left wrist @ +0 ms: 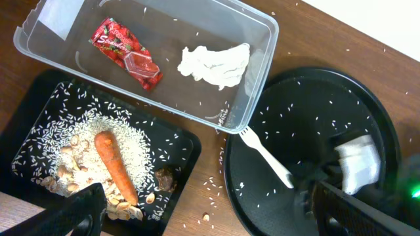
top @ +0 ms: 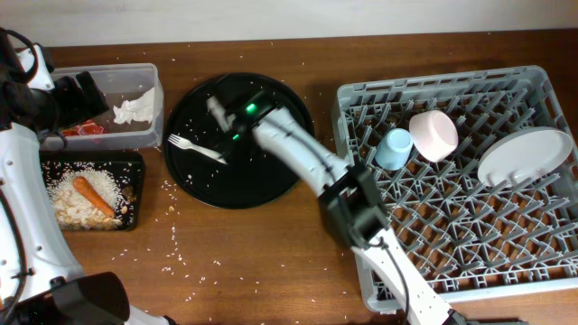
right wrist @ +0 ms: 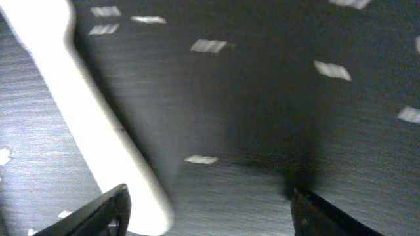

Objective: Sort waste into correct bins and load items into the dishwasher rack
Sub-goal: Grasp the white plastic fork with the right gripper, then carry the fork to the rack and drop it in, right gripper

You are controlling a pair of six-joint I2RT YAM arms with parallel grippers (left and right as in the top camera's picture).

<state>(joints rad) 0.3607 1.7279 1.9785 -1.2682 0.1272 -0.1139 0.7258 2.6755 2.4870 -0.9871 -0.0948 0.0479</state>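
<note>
The white fork (top: 194,147) lies on the round black tray (top: 271,181). My right gripper (top: 230,144) is open low over the tray, and the fork's handle (right wrist: 98,124) lies just inside its left finger, between the jaws (right wrist: 210,210). My left gripper (top: 79,95) is open and empty (left wrist: 207,216), held above the clear tub (top: 144,72). The tub holds the red wrapper (left wrist: 125,52) and the white napkin (left wrist: 216,64). The shallow black tray (top: 135,162) holds the carrot (left wrist: 116,167), rice and brown scraps. The grey rack (top: 452,262) holds the blue cup (top: 394,149), pale pink bowl (top: 433,134) and plate (top: 524,155).
Rice grains are scattered on the wooden table (top: 235,253) and on the round tray. The right arm (top: 307,162) reaches from the front right across the rack's left corner. The left arm's white body (top: 27,217) runs along the left edge.
</note>
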